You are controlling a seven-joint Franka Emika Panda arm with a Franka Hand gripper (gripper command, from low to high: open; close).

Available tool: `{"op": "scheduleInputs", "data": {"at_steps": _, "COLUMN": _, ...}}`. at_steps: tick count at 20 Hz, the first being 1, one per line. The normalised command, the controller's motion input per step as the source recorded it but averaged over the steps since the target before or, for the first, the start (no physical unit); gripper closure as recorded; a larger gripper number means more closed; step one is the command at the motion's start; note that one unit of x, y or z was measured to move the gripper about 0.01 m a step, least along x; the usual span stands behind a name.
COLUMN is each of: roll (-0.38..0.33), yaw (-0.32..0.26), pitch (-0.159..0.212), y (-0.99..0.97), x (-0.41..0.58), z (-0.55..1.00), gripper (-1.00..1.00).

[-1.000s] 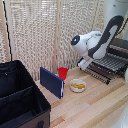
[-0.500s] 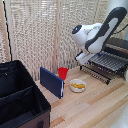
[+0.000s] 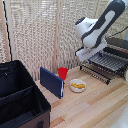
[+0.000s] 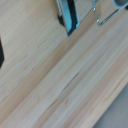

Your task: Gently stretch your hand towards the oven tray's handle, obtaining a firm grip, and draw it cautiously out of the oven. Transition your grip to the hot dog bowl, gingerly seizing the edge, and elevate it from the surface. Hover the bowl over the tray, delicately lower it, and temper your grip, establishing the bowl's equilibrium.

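Note:
The oven tray (image 3: 109,64), a dark wire rack, sticks out of the dark oven (image 3: 120,46) at the exterior view's right. Its handle (image 3: 95,71) is the thin bar along the front edge. The hot dog bowl (image 3: 77,86), white with yellow-orange food, sits on the wooden table in front of the tray. My gripper (image 3: 82,55) hangs above the tray's near corner, higher than the bowl and to its right, and touches neither. Its fingers are too blurred to read. The wrist view shows blurred table wood and a thin metal wire (image 4: 107,15).
A red cup (image 3: 62,73) stands behind the bowl, next to an upright blue board (image 3: 51,82). A large black fabric bin (image 3: 20,100) fills the exterior view's left. A bamboo screen (image 3: 40,35) runs behind the table. The wrist view shows a teal-edged object (image 4: 68,17).
My gripper has lifted off the tray's front edge and risen toward the exterior view's left. The tray stays pulled out; the bowl has not moved.

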Motion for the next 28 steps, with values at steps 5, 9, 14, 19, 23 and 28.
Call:
{"op": "scheduleInputs", "data": {"at_steps": 5, "roll": 0.191, "yaw": -0.196, "pitch": 0.058, "y": 0.35, "x": -0.013, "z": 0.0, "gripper": -1.0}}
{"op": "scheduleInputs", "data": {"at_steps": 9, "roll": 0.157, "yaw": -0.151, "pitch": 0.022, "y": 0.53, "x": -0.009, "z": -0.05, "gripper": -1.0}}
{"op": "scheduleInputs", "data": {"at_steps": 14, "roll": 0.107, "yaw": -0.112, "pitch": 0.003, "y": 0.47, "x": 0.0, "z": -0.13, "gripper": -1.0}}
{"op": "scheduleInputs", "data": {"at_steps": 19, "roll": 0.051, "yaw": -0.031, "pitch": 0.01, "y": 0.29, "x": 0.0, "z": -0.24, "gripper": -1.0}}
{"op": "scheduleInputs", "data": {"at_steps": 23, "roll": 0.07, "yaw": -0.005, "pitch": 0.0, "y": 0.14, "x": 0.0, "z": -0.35, "gripper": -1.0}}
{"op": "scheduleInputs", "data": {"at_steps": 28, "roll": 0.058, "yaw": 0.02, "pitch": -0.007, "y": 0.04, "x": -0.023, "z": -0.38, "gripper": -1.0}}
